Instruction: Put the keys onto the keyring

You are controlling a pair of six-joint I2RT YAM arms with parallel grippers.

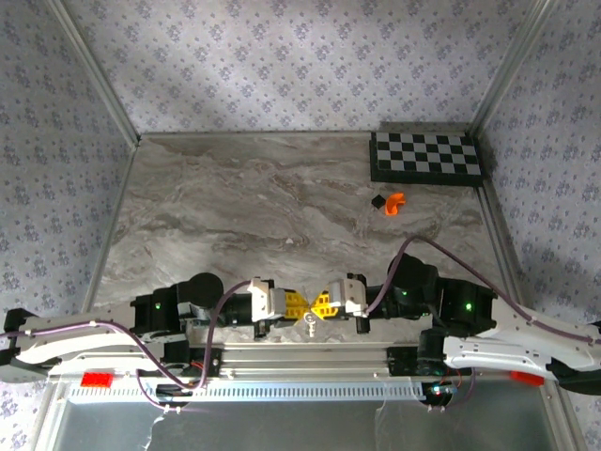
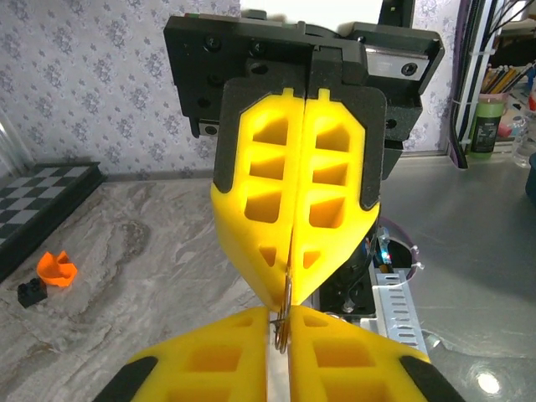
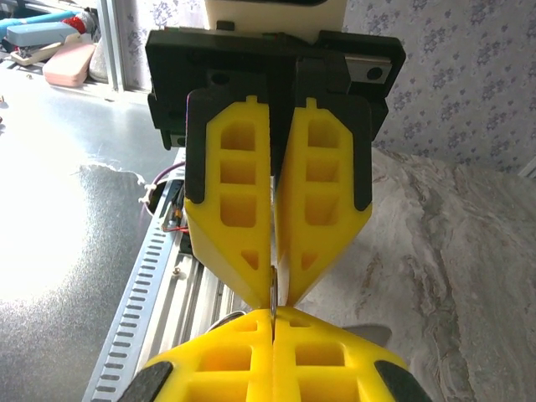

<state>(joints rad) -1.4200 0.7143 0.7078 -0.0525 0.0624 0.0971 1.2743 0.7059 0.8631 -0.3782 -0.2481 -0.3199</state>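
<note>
Meeting point: the left gripper [image 1: 302, 303] and right gripper [image 1: 323, 303] stand tip to tip over the marble-patterned table [image 1: 244, 207], well apart from the checkerboard [image 1: 427, 157], on its near side and to its left.
Left fingers: yellow fingers [image 3: 234, 209] drawn to a narrow slit, their tips closing around a thin metal edge.
Right fingers: yellow fingers [image 2: 268, 176] pressed flush together, the same metal edge caught in their seam.
Keyring: the keyring [image 2: 284, 325], seen edge-on, bridges both sets of tips. A small silvery key [image 1: 310, 320] dangles beneath.
Bystanders: an orange piece [image 1: 394, 201] and a black piece [image 1: 377, 200] lie near the checkerboard, on its near side.
</note>
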